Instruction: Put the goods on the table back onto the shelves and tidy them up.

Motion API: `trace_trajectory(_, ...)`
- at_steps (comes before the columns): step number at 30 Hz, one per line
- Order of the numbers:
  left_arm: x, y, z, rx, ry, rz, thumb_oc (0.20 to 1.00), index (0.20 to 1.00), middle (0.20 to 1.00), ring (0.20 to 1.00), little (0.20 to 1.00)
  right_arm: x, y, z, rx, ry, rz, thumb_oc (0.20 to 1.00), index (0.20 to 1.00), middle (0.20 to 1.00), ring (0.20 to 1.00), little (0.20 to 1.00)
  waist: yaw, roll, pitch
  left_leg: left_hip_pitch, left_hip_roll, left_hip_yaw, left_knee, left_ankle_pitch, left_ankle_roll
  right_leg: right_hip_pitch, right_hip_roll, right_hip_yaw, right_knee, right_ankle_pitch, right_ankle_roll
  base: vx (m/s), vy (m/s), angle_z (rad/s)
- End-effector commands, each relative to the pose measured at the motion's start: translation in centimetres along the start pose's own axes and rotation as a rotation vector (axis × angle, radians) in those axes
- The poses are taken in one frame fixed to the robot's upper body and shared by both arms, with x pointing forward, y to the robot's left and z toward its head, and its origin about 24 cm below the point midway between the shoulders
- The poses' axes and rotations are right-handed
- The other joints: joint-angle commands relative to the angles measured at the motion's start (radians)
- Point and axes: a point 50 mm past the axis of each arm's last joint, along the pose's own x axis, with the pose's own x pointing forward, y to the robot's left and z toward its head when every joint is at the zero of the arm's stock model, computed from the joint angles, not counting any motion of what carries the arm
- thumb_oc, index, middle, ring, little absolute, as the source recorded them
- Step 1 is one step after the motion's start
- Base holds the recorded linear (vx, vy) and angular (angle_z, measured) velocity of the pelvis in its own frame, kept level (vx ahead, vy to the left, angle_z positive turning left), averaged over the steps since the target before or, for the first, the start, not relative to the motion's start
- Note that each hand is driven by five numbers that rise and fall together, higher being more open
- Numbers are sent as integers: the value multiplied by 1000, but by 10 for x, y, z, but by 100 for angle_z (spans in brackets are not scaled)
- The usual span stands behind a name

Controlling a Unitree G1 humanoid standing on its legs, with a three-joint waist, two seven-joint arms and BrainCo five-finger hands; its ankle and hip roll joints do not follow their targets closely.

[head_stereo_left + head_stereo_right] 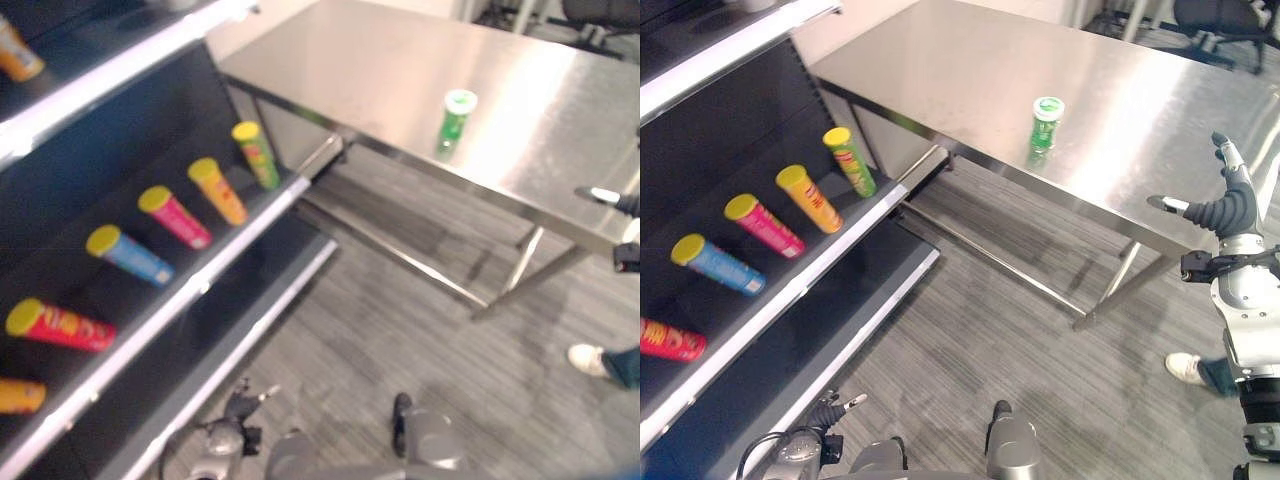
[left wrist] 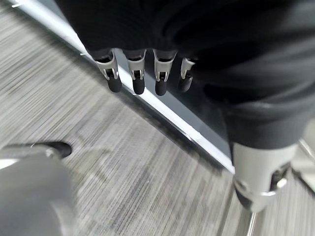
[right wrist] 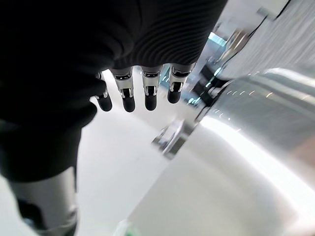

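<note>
A green can with a white lid stands upright near the front edge of the steel table. My right hand hovers open above the table's right end, well to the right of the can, its fingers straight and empty. My left hand hangs a little above table height in front of the shelves, and its fingers are relaxed with nothing in them. On the dark shelf to the left several yellow-lidded cans stand in a row: green, orange, pink, blue and red.
Another orange can stands on the upper shelf, and one more at the row's near end. A person's white shoe stands on the grey floor by the table's right leg. An office chair is behind the table.
</note>
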Motion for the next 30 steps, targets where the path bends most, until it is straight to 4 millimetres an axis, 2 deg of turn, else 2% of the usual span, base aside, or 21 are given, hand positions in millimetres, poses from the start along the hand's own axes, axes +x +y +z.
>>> trace_trajectory(1, -3, 25, 3, 38, -35, 30, 1000, 1000, 1000, 1000, 1000, 17, -5, 20, 40, -72, -28, 1000, 1000, 1000, 1000, 1000, 51, -87, -54, 5, 2, 128, 158, -66, 31, 43, -34, 103, -180, 31, 114, 209, -181, 40)
trace_trajectory(2, -4, 21, -6, 48, -4, 12, 1000, 1000, 1000, 1000, 1000, 18, -4, 13, 30, -35, -19, 1000, 1000, 1000, 1000, 1000, 69, -85, -59, -31, -65, 150, 81, -123, 29, 66, -39, 91, -190, 28, 121, 222, -131, 37)
trace_trajectory(3, -5, 20, -9, 66, 6, 8, 1000, 1000, 1000, 1000, 1000, 20, -3, 11, 20, -28, -13, 1000, 1000, 1000, 1000, 1000, 77, -82, -61, -48, -94, 161, 31, -140, 27, 74, -41, 84, -195, 25, 129, 284, -146, 36)
trace_trajectory(4, -6, 19, -12, 78, 14, 0, 1000, 1000, 1000, 1000, 1000, 21, -2, 10, 22, -22, -10, 1000, 1000, 1000, 1000, 1000, 85, -73, -65, -65, -115, 167, -20, -130, 24, 86, -35, 77, -203, 20, 133, 140, -45, 48)
trace_trajectory(5, -6, 19, -13, 78, 15, 0, 1000, 1000, 1000, 1000, 1000, 21, -1, 10, 22, -22, -9, 1000, 1000, 1000, 1000, 1000, 84, -73, -65, -62, -116, 167, -24, -129, 24, 87, -37, 76, -204, 20, 134, 123, -28, 44)
trace_trajectory(8, -7, 20, -12, 87, 6, 3, 1000, 1000, 1000, 1000, 1000, 31, 7, 8, 42, 2, -10, 1000, 1000, 1000, 1000, 1000, 119, -44, -65, -137, -169, 142, -131, -37, -9, 132, -5, 70, -233, 8, 134, 201, -6, 20)
trace_trajectory(10, -8, 18, -18, 71, 26, -1, 1000, 1000, 1000, 1000, 1000, 34, 19, 5, 62, 28, 5, 1000, 1000, 1000, 1000, 1000, 123, -18, -74, -70, -167, 134, -219, -36, 10, 147, 8, 73, -221, -8, 141, 326, 107, -13)
trace_trajectory(12, -9, 15, -21, 59, 35, -3, 1000, 1000, 1000, 1000, 1000, 37, 26, -3, 57, 79, 11, 1000, 1000, 1000, 1000, 1000, 124, -8, -92, -27, -180, 136, -243, -50, 31, 167, -26, 72, -193, -25, 160, 312, 133, -25)
trace_trajectory(13, -9, 15, -21, 59, 35, -3, 1000, 1000, 1000, 1000, 1000, 37, 26, -3, 57, 79, 11, 1000, 1000, 1000, 1000, 1000, 124, -8, -92, -26, -180, 136, -243, -50, 31, 167, -26, 72, -192, -25, 160, 271, 157, -19)
trace_trajectory(14, -8, 14, -20, 64, 37, -8, 1000, 1000, 1000, 1000, 1000, 38, 31, -9, 40, 116, 23, 1000, 1000, 1000, 1000, 1000, 121, -5, -100, 10, -198, 139, -255, -73, 53, 163, -68, 68, -109, -15, 180, 224, 154, -6)
trace_trajectory(16, -8, 14, -19, 70, 34, -8, 1000, 1000, 1000, 1000, 1000, 40, 33, -7, 32, 115, 29, 1000, 1000, 1000, 1000, 1000, 118, -3, -95, 24, -205, 137, -257, -78, 61, 149, -85, 75, -55, -5, 183, 192, 126, 11)
trace_trajectory(17, -8, 13, -17, 84, 24, -12, 1000, 1000, 1000, 1000, 1000, 39, 34, -8, 19, 117, 29, 1000, 1000, 1000, 1000, 1000, 107, -5, -89, 49, -220, 128, -265, -90, 71, 131, -115, 83, 8, 52, 194, 162, 62, 25)
trace_trajectory(19, -6, 16, -10, 83, -4, -8, 1000, 1000, 1000, 1000, 1000, 41, 30, -7, -20, 112, 17, 1000, 1000, 1000, 1000, 1000, 99, -1, -80, 66, -217, 115, -279, -100, 75, 96, -130, 91, 23, 83, 187, 136, 19, 29)
trace_trajectory(22, -5, 18, -4, 88, -26, -6, 1000, 1000, 1000, 1000, 1000, 45, 22, -2, -31, 96, -8, 1000, 1000, 1000, 1000, 1000, 87, 12, -72, 71, -206, 105, -289, -106, 72, 28, -122, 98, -21, 82, 183, 47, -32, 23)
trace_trajectory(25, -3, 21, 2, 90, -40, 2, 1000, 1000, 1000, 1000, 1000, 48, 13, 2, -56, 77, -57, 1000, 1000, 1000, 1000, 1000, 62, 12, -51, 92, -206, 86, -282, -133, 69, -62, -95, 123, -140, 118, 209, 124, -98, 7)
trace_trajectory(26, -3, 23, 4, 87, -48, 13, 1000, 1000, 1000, 1000, 1000, 48, 11, 9, -63, 44, -84, 1000, 1000, 1000, 1000, 1000, 52, 2, -35, 101, -213, 79, -258, -155, 67, -86, -88, 134, -201, 140, 222, 140, -103, 10)
trace_trajectory(27, -3, 23, 4, 88, -48, 13, 1000, 1000, 1000, 1000, 1000, 48, 11, 9, -64, 44, -84, 1000, 1000, 1000, 1000, 1000, 52, 3, -34, 102, -212, 79, -257, -156, 67, -85, -87, 133, -202, 141, 222, 157, -126, 22)
trace_trajectory(30, -3, 22, 5, 73, -58, 23, 1000, 1000, 1000, 1000, 1000, 45, -2, 28, -124, -60, -144, 1000, 1000, 1000, 1000, 1000, 32, -14, -29, 129, -202, 66, -237, -200, 62, -104, -75, 161, -251, 170, 232, 210, -162, 4)
